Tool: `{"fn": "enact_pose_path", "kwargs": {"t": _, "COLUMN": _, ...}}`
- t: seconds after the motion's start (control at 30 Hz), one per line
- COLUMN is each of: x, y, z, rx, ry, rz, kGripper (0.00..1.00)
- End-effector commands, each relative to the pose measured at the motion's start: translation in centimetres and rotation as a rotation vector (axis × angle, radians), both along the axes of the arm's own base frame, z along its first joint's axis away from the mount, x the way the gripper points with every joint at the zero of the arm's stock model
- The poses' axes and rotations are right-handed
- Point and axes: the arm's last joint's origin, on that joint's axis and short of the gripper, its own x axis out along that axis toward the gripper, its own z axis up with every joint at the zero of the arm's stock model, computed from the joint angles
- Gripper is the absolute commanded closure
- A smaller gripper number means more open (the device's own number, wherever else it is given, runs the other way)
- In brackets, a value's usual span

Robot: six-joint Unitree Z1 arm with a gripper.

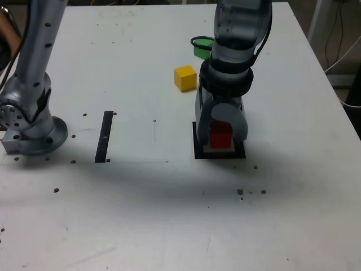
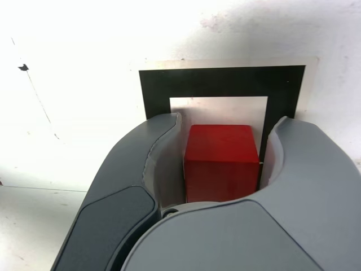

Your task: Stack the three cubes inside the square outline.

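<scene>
The red cube (image 1: 220, 135) (image 2: 221, 161) rests on the white centre of the square outline (image 1: 197, 151) (image 2: 220, 82). My gripper (image 1: 221, 139) (image 2: 228, 121) reaches down over it, one finger on each side. In the wrist view a thin gap shows between the cube and each finger, so the jaws stand slightly open around it. The yellow cube (image 1: 185, 78) lies on the table behind the outline, toward the exterior view's left. The green cube (image 1: 201, 51) sits farther back, partly hidden behind my arm.
A narrow black strip (image 1: 104, 136) lies on the white table (image 1: 141, 214) at the exterior view's left. The arm's grey base (image 1: 31, 132) stands at the left edge. A black cable loop (image 1: 198, 39) on my arm shows by the green cube. Small dark specks dot the table.
</scene>
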Motion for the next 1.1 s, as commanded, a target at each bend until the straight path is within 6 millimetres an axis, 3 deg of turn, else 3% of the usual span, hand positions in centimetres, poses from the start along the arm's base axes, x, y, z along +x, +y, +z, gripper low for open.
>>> {"fn": "enact_pose_path", "kwargs": {"t": 0.0, "x": -0.3, "y": 0.0, "z": 0.2, "rx": 0.0, "ry": 0.001, "rz": 0.0, "kGripper": 0.02}}
{"fn": "enact_pose_path", "kwargs": {"t": 0.13, "x": -1.2, "y": 0.2, "z": 1.3, "rx": 0.01, "ry": -0.014, "rz": 0.002, "kGripper": 0.01}}
{"fn": "enact_pose_path", "kwargs": {"t": 0.37, "x": -3.8, "y": 1.7, "z": 5.5, "rx": 0.081, "ry": -0.084, "rz": 0.036, "kGripper": 0.01}}
{"fn": "enact_pose_path", "kwargs": {"t": 0.5, "x": -4.9, "y": 4.5, "z": 7.2, "rx": 0.101, "ry": -0.107, "rz": 0.08, "kGripper": 0.01}}
{"fn": "enact_pose_path", "kwargs": {"t": 0.8, "x": -6.4, "y": 12.1, "z": 8.3, "rx": 0.068, "ry": -0.103, "rz": 0.167, "kGripper": 0.01}}
{"fn": "enact_pose_path", "kwargs": {"t": 1.07, "x": -7.6, "y": 16.9, "z": 6.7, "rx": 0.085, "ry": -0.046, "rz": 0.235, "kGripper": 0.01}}
